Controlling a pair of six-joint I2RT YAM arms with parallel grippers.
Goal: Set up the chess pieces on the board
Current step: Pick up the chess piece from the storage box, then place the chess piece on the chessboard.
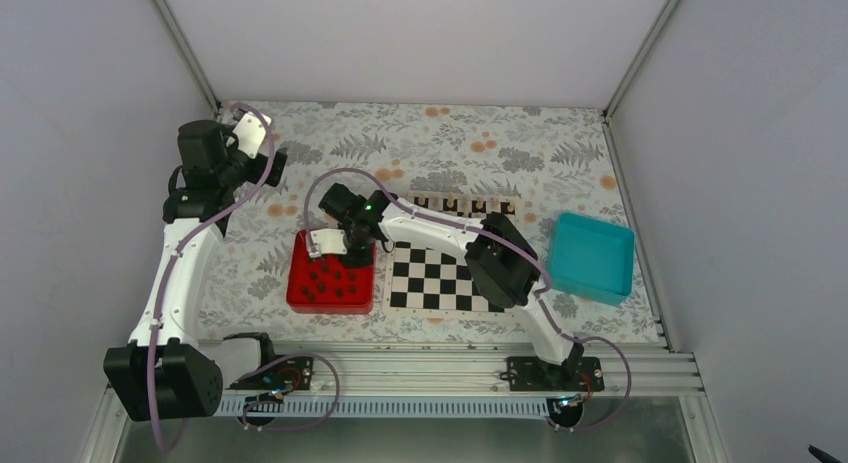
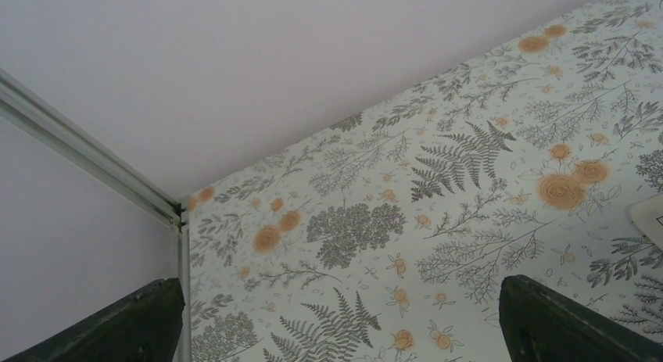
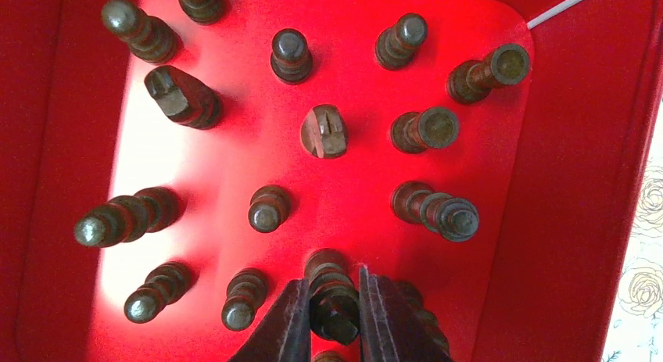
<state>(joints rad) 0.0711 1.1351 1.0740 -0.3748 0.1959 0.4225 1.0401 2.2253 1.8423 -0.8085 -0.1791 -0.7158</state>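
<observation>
Several dark brown chess pieces (image 3: 291, 55) stand upright in the red tray (image 3: 578, 182), which lies left of the board (image 1: 440, 278). In the top view the tray (image 1: 298, 295) shows them as dark dots (image 1: 330, 278). My right gripper (image 3: 332, 276) reaches down into the tray's far part, its two fingers pressed on either side of one chess piece (image 3: 335, 307). From above, the right gripper (image 1: 355, 251) hangs over the tray's far edge. My left gripper (image 2: 336, 323) is open and empty over the far left of the table, where the top view shows it too (image 1: 270, 163).
A teal tray (image 1: 592, 256) sits right of the board. A row of pale-topped pieces (image 1: 465, 205) stands along the board's far edge. The flowered tablecloth (image 2: 438, 221) covers the table, with grey walls on three sides.
</observation>
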